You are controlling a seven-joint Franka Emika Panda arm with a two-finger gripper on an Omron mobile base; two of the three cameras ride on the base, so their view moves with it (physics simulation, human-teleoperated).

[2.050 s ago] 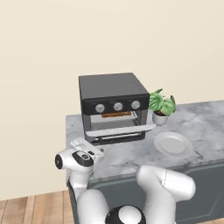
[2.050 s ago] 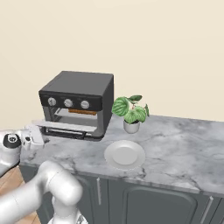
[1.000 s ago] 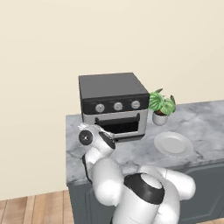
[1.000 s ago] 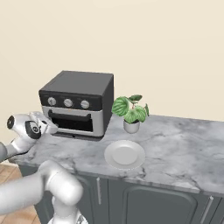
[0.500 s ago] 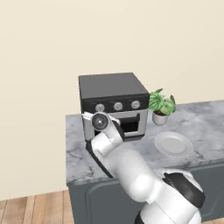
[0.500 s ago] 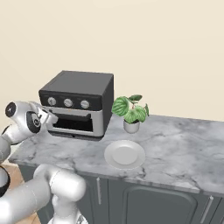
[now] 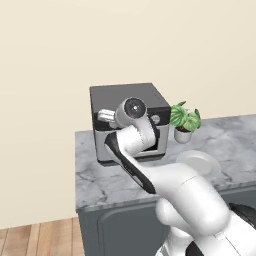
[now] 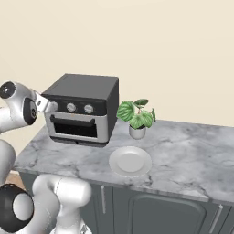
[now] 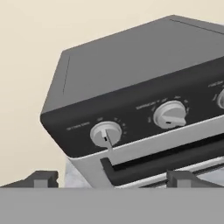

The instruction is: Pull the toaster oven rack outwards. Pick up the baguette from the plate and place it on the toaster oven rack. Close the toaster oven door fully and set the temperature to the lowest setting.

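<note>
Hand (image 9: 111, 178) now open before toaster oven (image 9: 144, 100)

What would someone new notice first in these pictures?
The dark toaster oven at the counter's left end, door shut, with the open gripper up at its leftmost knob. Then the bare white plate near the counter's front edge and the leafy potted plant just behind it.
</note>
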